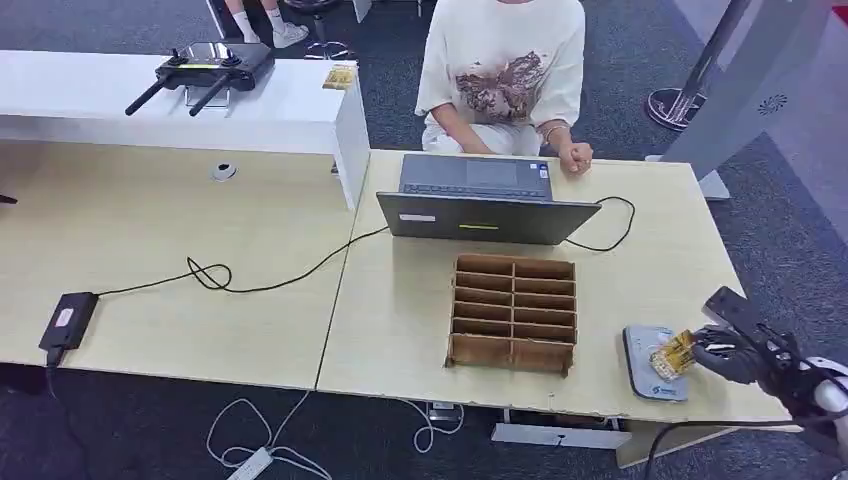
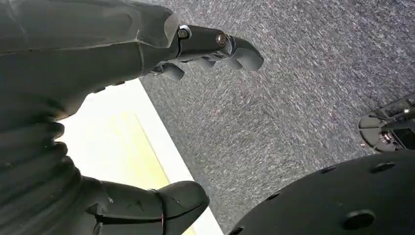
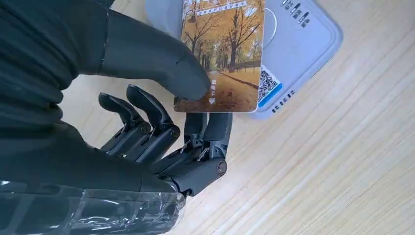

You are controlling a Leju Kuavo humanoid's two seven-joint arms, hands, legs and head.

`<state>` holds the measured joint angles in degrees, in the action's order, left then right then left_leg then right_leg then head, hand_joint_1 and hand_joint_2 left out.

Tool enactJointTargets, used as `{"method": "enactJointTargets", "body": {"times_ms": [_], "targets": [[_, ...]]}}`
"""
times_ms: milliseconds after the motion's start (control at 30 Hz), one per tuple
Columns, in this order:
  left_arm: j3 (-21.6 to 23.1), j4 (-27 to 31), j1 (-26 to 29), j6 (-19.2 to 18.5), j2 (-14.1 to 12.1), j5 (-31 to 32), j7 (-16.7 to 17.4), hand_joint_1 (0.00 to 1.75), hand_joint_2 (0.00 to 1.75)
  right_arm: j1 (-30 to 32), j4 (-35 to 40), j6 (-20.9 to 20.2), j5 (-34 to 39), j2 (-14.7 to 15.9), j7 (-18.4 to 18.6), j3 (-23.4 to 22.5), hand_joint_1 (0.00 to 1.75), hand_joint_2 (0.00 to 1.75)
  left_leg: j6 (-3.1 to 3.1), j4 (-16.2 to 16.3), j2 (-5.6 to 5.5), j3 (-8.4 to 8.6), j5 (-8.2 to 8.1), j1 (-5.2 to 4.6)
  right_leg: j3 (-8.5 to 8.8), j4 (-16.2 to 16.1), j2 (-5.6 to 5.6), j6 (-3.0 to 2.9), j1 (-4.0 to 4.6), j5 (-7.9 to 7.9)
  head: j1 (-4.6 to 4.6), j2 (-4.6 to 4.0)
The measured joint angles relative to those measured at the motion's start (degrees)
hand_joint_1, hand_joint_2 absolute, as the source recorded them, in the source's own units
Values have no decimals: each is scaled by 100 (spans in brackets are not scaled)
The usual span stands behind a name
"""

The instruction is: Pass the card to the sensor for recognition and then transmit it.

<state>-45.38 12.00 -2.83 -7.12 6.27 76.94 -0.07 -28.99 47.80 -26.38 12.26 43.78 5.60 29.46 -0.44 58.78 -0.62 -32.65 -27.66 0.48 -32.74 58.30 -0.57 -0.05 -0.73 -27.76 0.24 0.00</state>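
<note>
Head view: right hand at the surface's near corner, pinching the card over the grey sensor; could miss a read if held too high or tilted. Left wrist view: left hand hanging beside the surface edge above carpet, fingers apart on nothing. Right wrist view: thumb and fingers clamped on only 1 corner of the card, which overlaps the sensor; likely to pivot or slip when moved on.

An office: pale desks, a laptop, grey carpet, trailing cables.
</note>
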Motion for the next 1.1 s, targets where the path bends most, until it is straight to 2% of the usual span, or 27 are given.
{"method": "enactJointTargets", "body": {"times_ms": [200, 467, 600, 767, 1100], "targets": [[0, 0, 2, -7, 2, 22, 0, 0, 175, -27, -55, 31, 13, -57, -122, 81, 175, 175, 0, 0, -3, -1, 0, 0, 0, 0, -5, 0, 0, 0, 0, 0], [0, 0, 1, -15, 2, 63, 0, 0, 175, 37, 17, 81, -22, -57, -79, 103, 175, 175, 0, 0, -2, 0, 0, 0, 0, -1, -3, 0, 0, 0, 0, 0], [0, 0, 1, -15, 4, 63, 0, 0, 175, 39, 46, 129, -228, -57, -11, 105, 175, 175, 0, 0, -2, 0, 0, 0, 0, 0, -3, 0, 0, 0, -2, 0], [0, 0, 1, -15, 20, 63, 0, 0, 175, 19, 46, 385, -669, -59, 6, 153, 175, 175, 0, 0, -2, 0, 0, 0, 2, 0, -4, 0, 0, 0, 0, 0], [0, 0, 1, -16, 24, 63, -46, 0, 175, -3, 33, 479, -824, -151, -33, 234, 175, 175, 0, 0, -2, 1, 1, 0, 2, 0, -3, 0, 0, 0, 0, 0]]}}
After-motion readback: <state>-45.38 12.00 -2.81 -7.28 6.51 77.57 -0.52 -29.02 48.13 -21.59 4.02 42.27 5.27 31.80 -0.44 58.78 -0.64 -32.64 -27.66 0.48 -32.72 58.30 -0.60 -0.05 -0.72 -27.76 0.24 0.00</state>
